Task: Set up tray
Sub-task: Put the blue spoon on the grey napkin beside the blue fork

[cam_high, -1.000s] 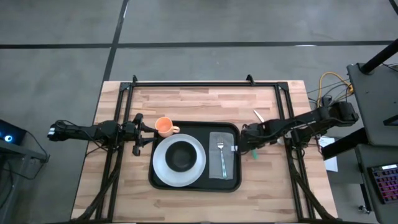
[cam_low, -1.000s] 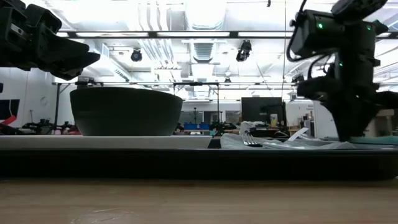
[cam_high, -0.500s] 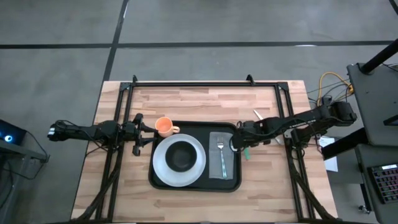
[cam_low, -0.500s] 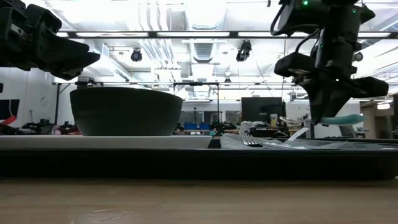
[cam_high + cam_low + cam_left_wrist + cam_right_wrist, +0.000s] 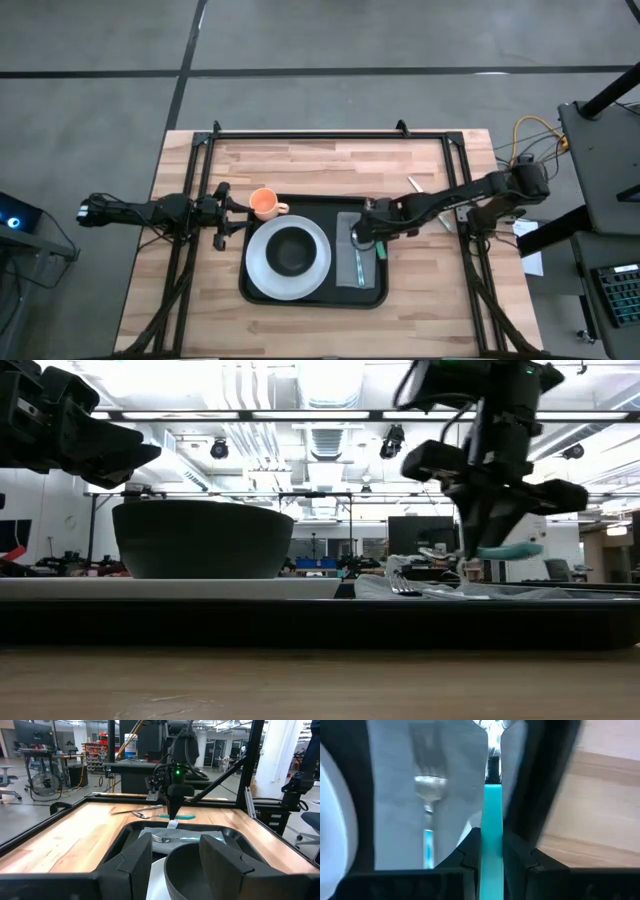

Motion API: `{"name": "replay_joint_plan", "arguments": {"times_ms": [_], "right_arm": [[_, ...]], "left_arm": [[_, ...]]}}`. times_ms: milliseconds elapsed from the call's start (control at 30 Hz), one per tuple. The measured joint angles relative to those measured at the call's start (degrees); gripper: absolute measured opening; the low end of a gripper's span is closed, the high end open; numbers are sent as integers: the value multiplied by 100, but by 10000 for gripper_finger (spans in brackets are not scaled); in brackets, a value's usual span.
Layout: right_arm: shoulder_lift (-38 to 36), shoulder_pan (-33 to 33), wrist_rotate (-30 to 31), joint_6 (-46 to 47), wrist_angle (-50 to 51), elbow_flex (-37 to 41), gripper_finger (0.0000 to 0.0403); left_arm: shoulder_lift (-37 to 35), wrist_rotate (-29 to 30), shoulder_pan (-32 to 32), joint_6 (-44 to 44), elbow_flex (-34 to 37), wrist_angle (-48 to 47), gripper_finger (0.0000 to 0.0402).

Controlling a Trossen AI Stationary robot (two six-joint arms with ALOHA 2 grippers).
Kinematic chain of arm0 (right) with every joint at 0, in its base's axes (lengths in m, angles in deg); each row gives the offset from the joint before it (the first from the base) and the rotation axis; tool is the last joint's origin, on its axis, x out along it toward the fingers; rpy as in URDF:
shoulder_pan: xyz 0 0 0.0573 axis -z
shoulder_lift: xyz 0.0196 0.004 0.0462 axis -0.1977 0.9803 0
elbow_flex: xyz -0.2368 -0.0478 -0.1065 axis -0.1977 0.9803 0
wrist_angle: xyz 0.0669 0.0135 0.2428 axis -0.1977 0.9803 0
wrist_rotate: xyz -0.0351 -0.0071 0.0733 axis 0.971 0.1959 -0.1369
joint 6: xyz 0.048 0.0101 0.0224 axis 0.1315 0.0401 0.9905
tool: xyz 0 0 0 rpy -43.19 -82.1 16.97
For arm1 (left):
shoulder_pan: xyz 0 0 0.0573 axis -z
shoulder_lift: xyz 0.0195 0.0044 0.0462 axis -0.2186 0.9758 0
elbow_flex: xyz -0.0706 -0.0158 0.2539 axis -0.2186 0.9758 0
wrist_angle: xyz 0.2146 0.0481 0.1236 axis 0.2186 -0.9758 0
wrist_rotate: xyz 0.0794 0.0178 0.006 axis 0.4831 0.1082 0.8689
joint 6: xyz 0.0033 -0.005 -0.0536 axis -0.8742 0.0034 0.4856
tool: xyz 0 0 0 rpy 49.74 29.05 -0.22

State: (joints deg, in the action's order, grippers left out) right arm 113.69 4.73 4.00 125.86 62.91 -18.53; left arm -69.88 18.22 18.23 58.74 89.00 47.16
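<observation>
**Teal-handled utensil held over the napkin**

The wooden surface filled the centre of the high view, and the black tray lay on its lower middle part. On the tray's left half sat a white plate carrying a dark bowl. A grey napkin lay on the tray's right half with a fork on it. An orange cup stood on the tray's upper left corner. The right claw, reaching in from the frame's right, hung over the napkin's right edge, its fingers closed on a teal-handled utensil. The left claw waited at centre left near the cup, its fingers partly apart and holding nothing.
</observation>
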Motion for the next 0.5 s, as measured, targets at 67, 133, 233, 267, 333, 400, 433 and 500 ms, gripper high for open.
{"name": "replay_joint_plan", "arguments": {"times_ms": [67, 133, 233, 267, 333, 400, 433, 500], "right_arm": [[213, -33, 71, 0, 7, -227, 40], [443, -35, 115, -17, 15, -461, 40], [786, -33, 106, -71, 43, -786, 40], [879, -33, 99, -86, 45, -899, 40], [1032, -35, 95, -94, 44, -1124, 40], [1154, -36, 97, -96, 39, -1350, 40], [1218, -49, 107, -94, 34, -1449, 40], [1304, -67, 159, -29, 51, -1608, 40]], "left_arm": [[-1, 0, -2, 2, 0, 1, 146], [-1, 0, 0, 1, 0, 0, 146], [-1, 0, -1, 0, 0, 1, 146], [-1, 0, -2, 1, 0, 0, 146], [-1, 0, -1, 1, 0, 0, 146], [1, 0, -2, 1, 0, 1, 146], [-1, 0, -1, 2, 0, 1, 146], [1, 0, -1, 0, 0, 1, 146]]}}
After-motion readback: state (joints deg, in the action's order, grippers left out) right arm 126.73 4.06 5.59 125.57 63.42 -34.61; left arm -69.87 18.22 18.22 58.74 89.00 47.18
